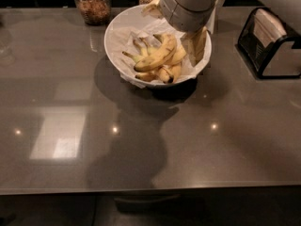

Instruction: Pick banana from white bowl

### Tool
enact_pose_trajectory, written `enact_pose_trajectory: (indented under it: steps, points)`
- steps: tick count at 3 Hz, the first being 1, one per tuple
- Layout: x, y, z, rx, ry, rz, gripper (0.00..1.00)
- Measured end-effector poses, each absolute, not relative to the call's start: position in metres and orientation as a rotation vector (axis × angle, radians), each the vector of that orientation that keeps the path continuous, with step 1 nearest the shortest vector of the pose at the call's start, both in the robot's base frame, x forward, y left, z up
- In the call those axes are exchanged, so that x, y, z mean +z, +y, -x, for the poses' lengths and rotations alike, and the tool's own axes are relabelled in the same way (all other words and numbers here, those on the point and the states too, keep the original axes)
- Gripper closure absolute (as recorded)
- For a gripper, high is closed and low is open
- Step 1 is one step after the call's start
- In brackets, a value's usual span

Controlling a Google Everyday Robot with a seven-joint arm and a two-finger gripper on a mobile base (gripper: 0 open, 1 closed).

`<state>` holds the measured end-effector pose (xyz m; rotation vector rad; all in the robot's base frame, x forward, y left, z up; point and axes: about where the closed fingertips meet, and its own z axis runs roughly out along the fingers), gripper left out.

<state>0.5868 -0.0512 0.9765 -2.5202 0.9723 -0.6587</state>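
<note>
Spreading across the whole shot is the grey tabletop (70, 164), glossy, with ceiling lights glinting off it. Up top comes the arm (193, 1), big and pale, reaching in from the upper right and hanging over the far right side of the bowl (115, 32). That bowl sits toward the back of the tabletop, paper lining crumpled inside. A black holder (268, 46) stands well apart on the right, and two jars (92, 4) sit behind the bowl. Now the prize: the banana (155, 58) lies inside the bowl, on top of the smaller bananas (167, 73), curving up toward the right. The gripper (195, 46) hangs just beside its upper end, low over the bowl's right rim. Apart or together? Apart. So by my read the approach is made, but nothing is grasped and the banana is not yet lifted. Lining up, closing and raising it out are all left to do.
</note>
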Motion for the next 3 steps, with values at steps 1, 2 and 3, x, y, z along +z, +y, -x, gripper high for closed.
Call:
enact_pose_trajectory:
  steps: [1, 2, 3]
  points:
    - [0.968, -0.051, -0.601, -0.706, 0.928, 2.568, 0.23]
    - [0.961, -0.055, -0.611, -0.749, 0.906, 2.596, 0.37]
    - [0.953, -0.058, -0.618, -0.772, 0.893, 2.626, 0.35]
